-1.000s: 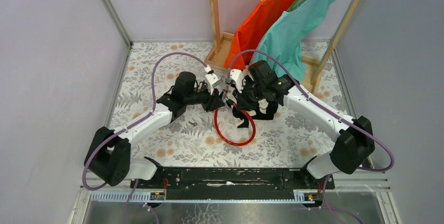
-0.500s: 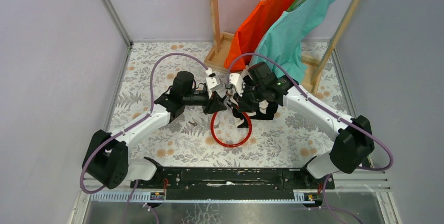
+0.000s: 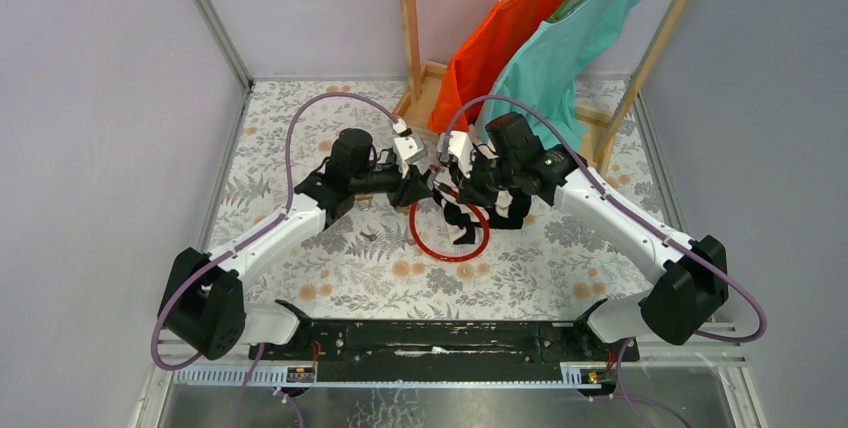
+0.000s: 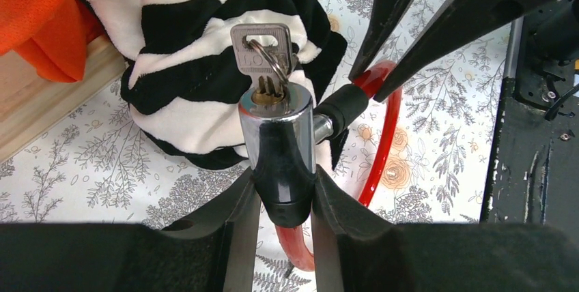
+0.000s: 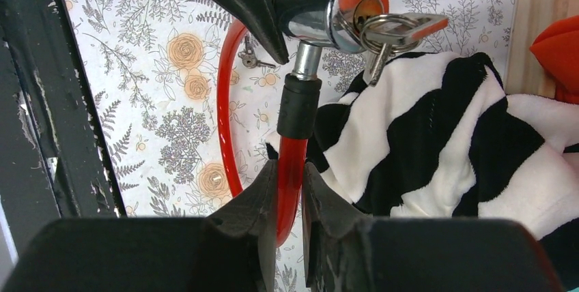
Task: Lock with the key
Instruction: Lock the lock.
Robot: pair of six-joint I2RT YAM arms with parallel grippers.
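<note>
A red cable lock [image 3: 447, 248] hangs in a loop between my grippers, above the floral table. My left gripper [image 4: 283, 190] is shut on its chrome and black lock cylinder [image 4: 276, 135]. A silver key [image 4: 261, 50] with a ring sits in the cylinder's keyhole; it also shows in the right wrist view [image 5: 403, 29]. My right gripper [image 5: 290, 176] is shut on the red cable [image 5: 290, 162], just below the black sleeve and steel pin that enter the cylinder [image 5: 321, 5]. In the top view the left gripper [image 3: 425, 188] and right gripper [image 3: 447, 198] nearly touch.
A black-and-white striped cloth [image 5: 444, 135] lies under and behind the lock. A small spare key [image 5: 249, 60] lies on the table left of the loop. A wooden rack [image 3: 408, 38] with orange [image 3: 505, 28] and teal [image 3: 570, 48] garments stands behind. A black rail [image 3: 440, 333] runs along the near edge.
Both grippers have risen a little, still holding the lock, and the red loop has swung with them.
</note>
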